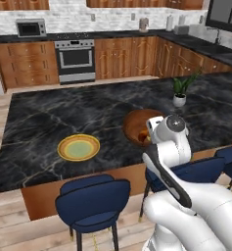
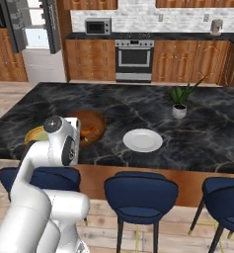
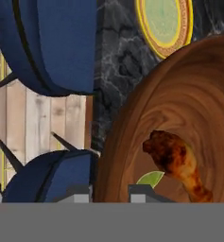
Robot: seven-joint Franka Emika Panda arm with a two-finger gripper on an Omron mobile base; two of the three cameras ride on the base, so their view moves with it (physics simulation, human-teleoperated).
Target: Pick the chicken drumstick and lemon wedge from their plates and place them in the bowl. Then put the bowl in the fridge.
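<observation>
Bowl (image 3: pixel 179 113) was round, deep, reddish-brown wood with swirled grain, held up above the counter (image 1: pixel 49 122) near its front edge. Chicken drumstick (image 3: pixel 177 163) lay inside it: brown, roasted, rough skin, thick end tapering to thin bone. In the hand view its long axis ran diagonally, thick end upper left, bone end lower right. Lemon wedge (image 3: pixel 150 178), small and yellow-green, lay in the bowl just beside the drumstick's thick end.

Counter was black marble with pale veining. Yellow-rimmed plate (image 1: pixel 79 147) with pale green centre sat left of the bowl, plain white plate (image 2: pixel 142 140) to its right. Blue stools (image 2: pixel 140 197) lined the counter front, wood plank floor. Fridge (image 2: pixel 32 29) stood open at the back of the room.

Tool (image 3: pixel 108 191) hung over the bowl's near rim, 2 finger tips apart, holding the bowl by its rim.
</observation>
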